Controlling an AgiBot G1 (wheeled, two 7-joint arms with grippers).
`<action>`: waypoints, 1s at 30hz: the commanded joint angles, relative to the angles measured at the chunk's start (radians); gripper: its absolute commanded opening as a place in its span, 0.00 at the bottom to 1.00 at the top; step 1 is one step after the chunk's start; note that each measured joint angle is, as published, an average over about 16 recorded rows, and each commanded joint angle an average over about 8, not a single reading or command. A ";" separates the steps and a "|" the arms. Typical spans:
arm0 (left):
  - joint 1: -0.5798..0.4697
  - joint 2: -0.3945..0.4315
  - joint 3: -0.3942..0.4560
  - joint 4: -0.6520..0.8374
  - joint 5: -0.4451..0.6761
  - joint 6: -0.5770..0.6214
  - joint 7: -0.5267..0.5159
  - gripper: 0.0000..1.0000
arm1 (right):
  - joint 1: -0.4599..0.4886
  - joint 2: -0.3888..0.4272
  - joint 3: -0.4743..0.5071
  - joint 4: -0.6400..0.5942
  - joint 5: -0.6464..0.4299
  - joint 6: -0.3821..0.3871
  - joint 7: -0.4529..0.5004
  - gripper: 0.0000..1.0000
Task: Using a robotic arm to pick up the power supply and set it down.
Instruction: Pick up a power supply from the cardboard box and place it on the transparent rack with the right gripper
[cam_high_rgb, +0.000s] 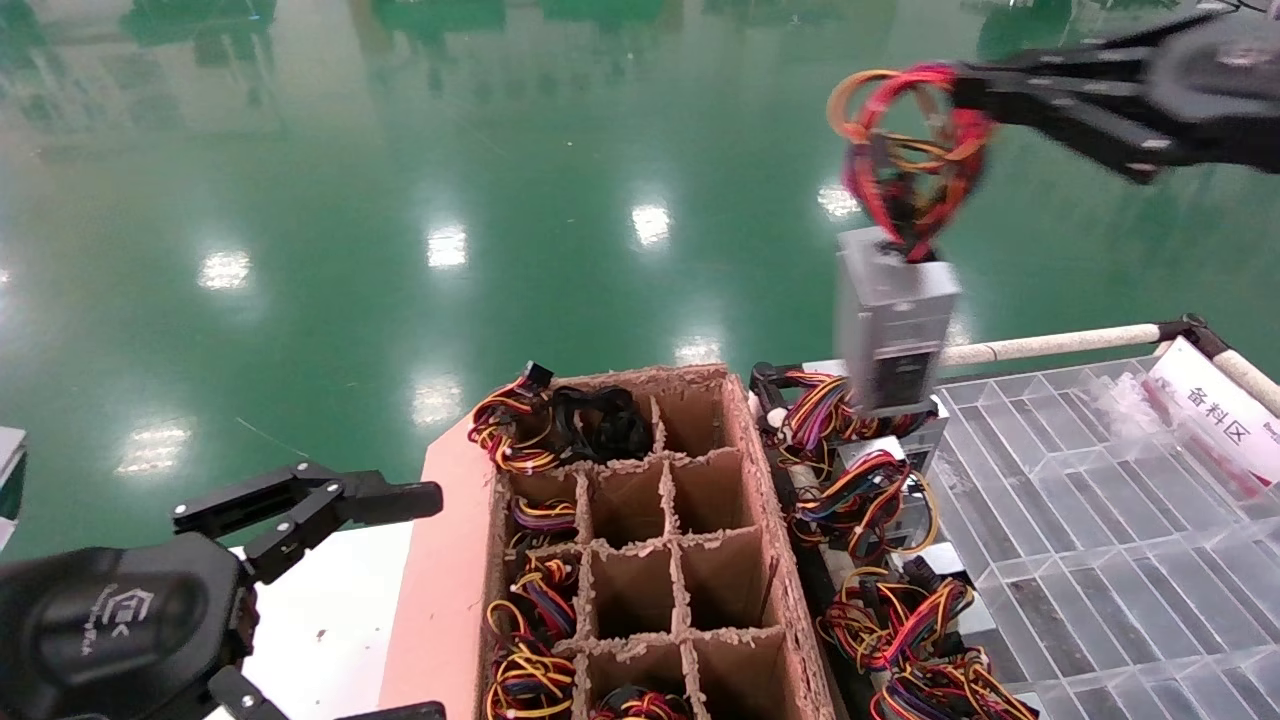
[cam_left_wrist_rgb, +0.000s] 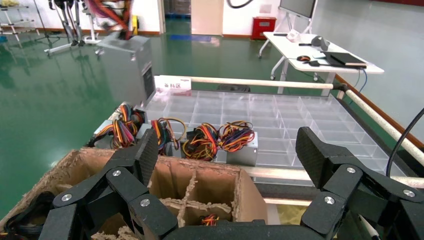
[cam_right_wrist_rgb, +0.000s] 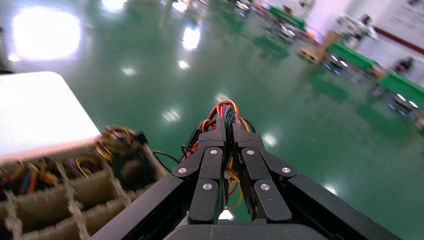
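The power supply (cam_high_rgb: 893, 318), a small grey metal box, hangs in the air above the row of similar boxes at the cardboard box's right. Its looped red, orange and yellow wires (cam_high_rgb: 905, 150) rise to my right gripper (cam_high_rgb: 958, 92), which is shut on them at the upper right. In the right wrist view the jaws (cam_right_wrist_rgb: 228, 131) pinch the wire bundle (cam_right_wrist_rgb: 225, 109) tight; the box itself is hidden there. The left wrist view shows the hanging power supply (cam_left_wrist_rgb: 127, 67) far off. My left gripper (cam_high_rgb: 425, 603) sits low at the left, open and empty (cam_left_wrist_rgb: 230, 150).
A divided cardboard box (cam_high_rgb: 440, 580) holds wire bundles in some cells. Several grey boxes with coloured wires (cam_high_rgb: 870, 500) lie between it and a clear compartment tray (cam_high_rgb: 1100, 520). A white rail (cam_high_rgb: 1060, 343) and a label card (cam_high_rgb: 1215, 410) border the tray. A white tabletop (cam_high_rgb: 330, 610) lies left.
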 joint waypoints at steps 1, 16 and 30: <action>0.000 0.000 0.000 0.000 0.000 0.000 0.000 1.00 | 0.012 0.044 -0.011 0.027 -0.008 -0.002 0.020 0.00; 0.000 0.000 0.000 0.000 0.000 0.000 0.000 1.00 | -0.075 0.168 -0.074 0.140 0.029 0.014 0.119 0.00; 0.000 0.000 0.000 0.000 0.000 0.000 0.000 1.00 | -0.121 0.148 -0.084 0.097 0.049 0.039 0.089 0.00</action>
